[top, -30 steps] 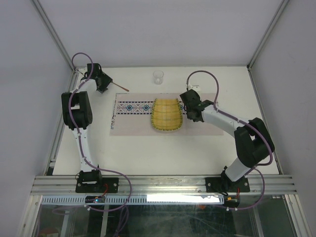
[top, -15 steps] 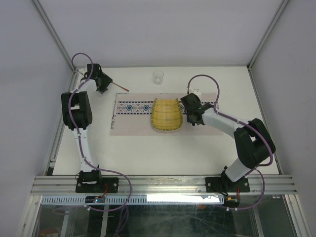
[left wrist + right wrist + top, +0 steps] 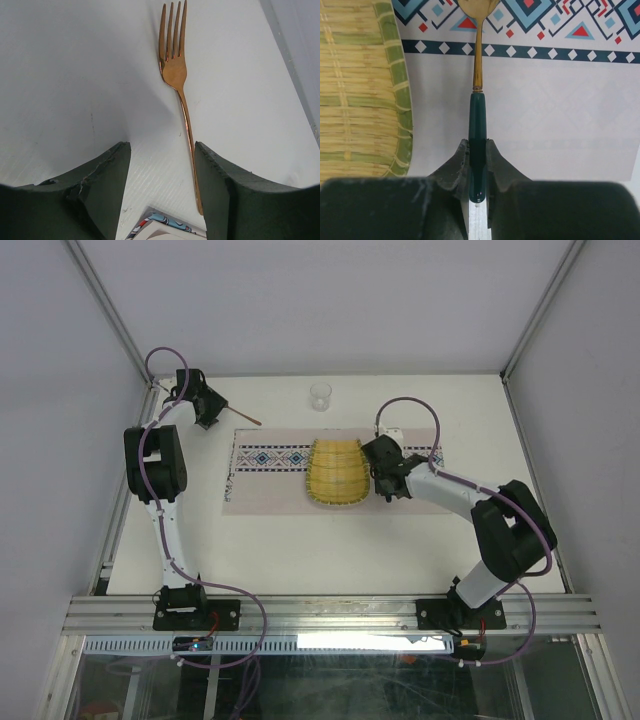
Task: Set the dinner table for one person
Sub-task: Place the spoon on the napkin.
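The table (image 3: 300, 550) fills my overhead view, white and matte, and both sets of fingers hang low over its far half. On it I see the long placemat (image 3: 270, 490) lying crosswise, its patterned band along the far edge. A yellow woven tray (image 3: 337, 473) sits on the middle of the mat. My right gripper (image 3: 385, 480) is just beside the tray's right edge, over the mat. My left gripper (image 3: 208, 410) is at the far left corner of the table, just beyond the mat's corner. A clear glass (image 3: 320, 396) stands on bare table past the mat, well apart from both. In the left wrist view the fingers (image 3: 100, 185) stand open with bare table between them. A copper fork (image 3: 175, 70) lies flat in that gap, tines pointing away, its handle running close along one finger; I cannot tell if they touch. In the right wrist view the fingers (image 3: 500, 165) are clamped on the green handle of a gold utensil (image 3: 476, 115). It points across the mat toward the band, its head cut off by the frame.
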`<state>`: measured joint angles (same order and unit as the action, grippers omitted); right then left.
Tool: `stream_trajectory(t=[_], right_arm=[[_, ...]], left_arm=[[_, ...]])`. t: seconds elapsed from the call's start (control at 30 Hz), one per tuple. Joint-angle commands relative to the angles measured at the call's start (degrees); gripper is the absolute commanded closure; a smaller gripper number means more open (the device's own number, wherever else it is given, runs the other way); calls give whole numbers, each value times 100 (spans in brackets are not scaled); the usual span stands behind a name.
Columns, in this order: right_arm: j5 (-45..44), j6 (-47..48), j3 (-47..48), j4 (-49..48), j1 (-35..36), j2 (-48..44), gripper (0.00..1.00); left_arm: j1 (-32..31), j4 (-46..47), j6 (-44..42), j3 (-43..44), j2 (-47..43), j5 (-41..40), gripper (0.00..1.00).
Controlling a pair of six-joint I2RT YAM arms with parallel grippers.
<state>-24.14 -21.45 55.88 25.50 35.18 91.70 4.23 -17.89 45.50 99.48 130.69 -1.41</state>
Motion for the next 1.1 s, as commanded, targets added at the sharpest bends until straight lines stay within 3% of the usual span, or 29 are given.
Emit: stream_trajectory(t=[0.0, 0.93, 1.0, 1.07], right_arm=[[-107, -202, -19, -110, 26, 57, 100], [-135, -271, 330, 269, 132, 559, 100], [-212, -287, 357, 331, 150, 545, 89], [-297, -298, 382, 408, 189, 489, 69]], left_arm=[[75, -224, -120, -122, -185, 82, 44], [69, -206, -137, -92, -120, 91, 44], [73, -211, -137, -87, -127, 97, 43], [78, -211, -147, -87, -137, 91, 43]])
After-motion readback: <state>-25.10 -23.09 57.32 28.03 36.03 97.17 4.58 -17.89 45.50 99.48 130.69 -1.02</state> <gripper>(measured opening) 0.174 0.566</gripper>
